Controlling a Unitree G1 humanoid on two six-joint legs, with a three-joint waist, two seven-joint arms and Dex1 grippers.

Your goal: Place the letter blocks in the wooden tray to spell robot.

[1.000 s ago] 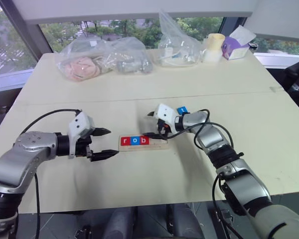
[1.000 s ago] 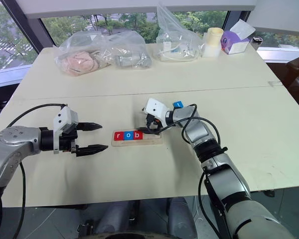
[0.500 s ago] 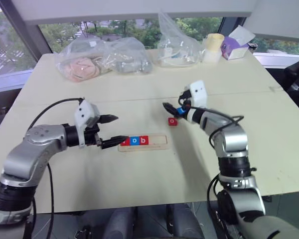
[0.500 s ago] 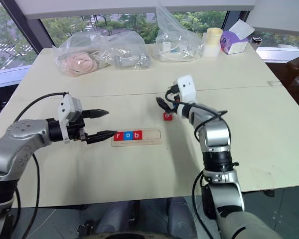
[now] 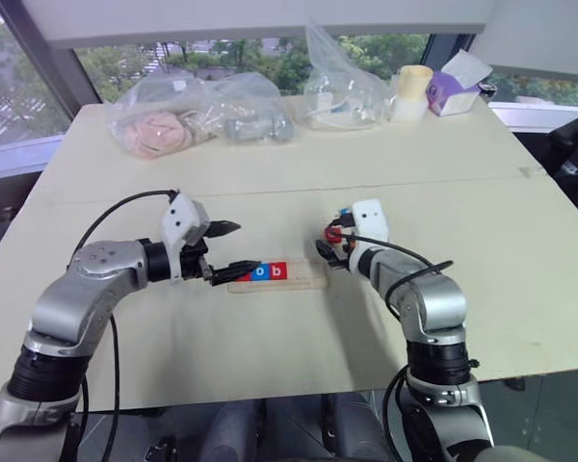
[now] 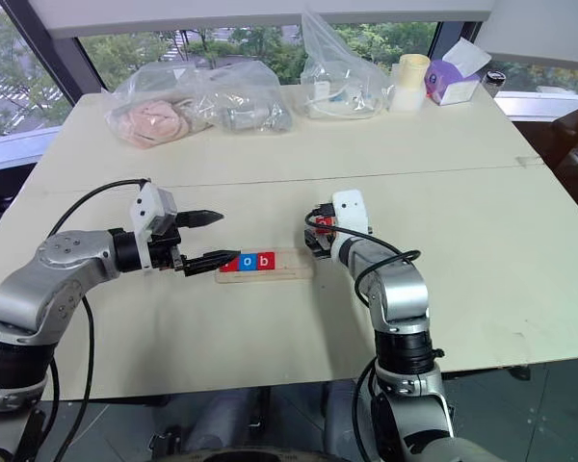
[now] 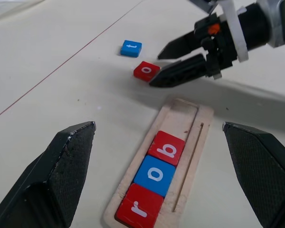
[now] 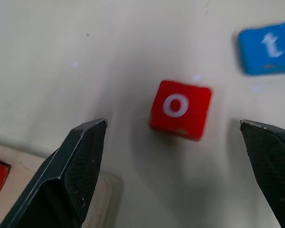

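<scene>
The wooden tray lay on the table between my arms, holding the red r, blue o and red b at its left end, with the right end bare. My left gripper hung at that left end, fingers apart and empty. My right gripper stood spread beside the loose red o just beyond the tray. The blue t lay on the table just past it.
</scene>
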